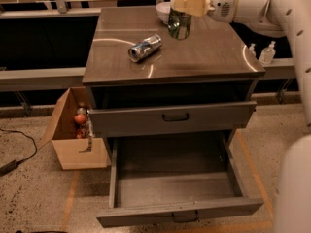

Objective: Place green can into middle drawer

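Note:
The green can (179, 27) is upright at the back of the grey cabinet's top (214, 52), well above the surface. My gripper (180, 14) comes in from the right and is shut on the can's upper part. The middle drawer (177, 208), with a small dark loop handle (185, 216), is pulled wide open below and in front, and nothing shows inside it. The uppermost drawer (214, 116) above it stands out only slightly.
A silver-blue can (145, 48) lies on its side on the cabinet top, left of the green can. A white bowl (163, 11) sits behind. An open cardboard box (73, 149) with items stands on the floor at left. Small bottles (267, 52) stand on a ledge at right.

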Motion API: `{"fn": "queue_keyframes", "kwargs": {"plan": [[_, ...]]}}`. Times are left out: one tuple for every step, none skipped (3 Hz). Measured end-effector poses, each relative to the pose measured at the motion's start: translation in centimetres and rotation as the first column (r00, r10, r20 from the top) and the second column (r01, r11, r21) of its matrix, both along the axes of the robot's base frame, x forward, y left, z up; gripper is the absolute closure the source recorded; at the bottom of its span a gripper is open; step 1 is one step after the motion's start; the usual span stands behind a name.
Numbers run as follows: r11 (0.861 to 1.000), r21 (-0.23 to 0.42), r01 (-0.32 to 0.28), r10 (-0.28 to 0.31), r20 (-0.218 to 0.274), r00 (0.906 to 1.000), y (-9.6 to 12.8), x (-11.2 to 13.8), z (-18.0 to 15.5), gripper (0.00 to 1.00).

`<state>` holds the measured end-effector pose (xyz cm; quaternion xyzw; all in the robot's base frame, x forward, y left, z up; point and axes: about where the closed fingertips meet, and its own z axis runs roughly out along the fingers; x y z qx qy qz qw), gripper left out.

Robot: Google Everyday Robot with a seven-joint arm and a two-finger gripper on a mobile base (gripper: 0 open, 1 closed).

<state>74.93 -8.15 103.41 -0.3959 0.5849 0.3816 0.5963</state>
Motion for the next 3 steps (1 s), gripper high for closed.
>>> {"fn": "queue_keyframes", "kwargs": {"plan": [[0.999, 0.026, 0.039, -0.041, 0.063, 0.9972, -1.7, -5.2, 3.4, 1.00], [0.998, 0.017, 0.060, -0.060, 0.062, 0.9962, -2.5, -9.8, 3.0, 1.00], [0.999, -0.028, 0.035, -0.035, -0.010, 0.9993, -1.1, -13.7, -1.2, 1.00]]}}
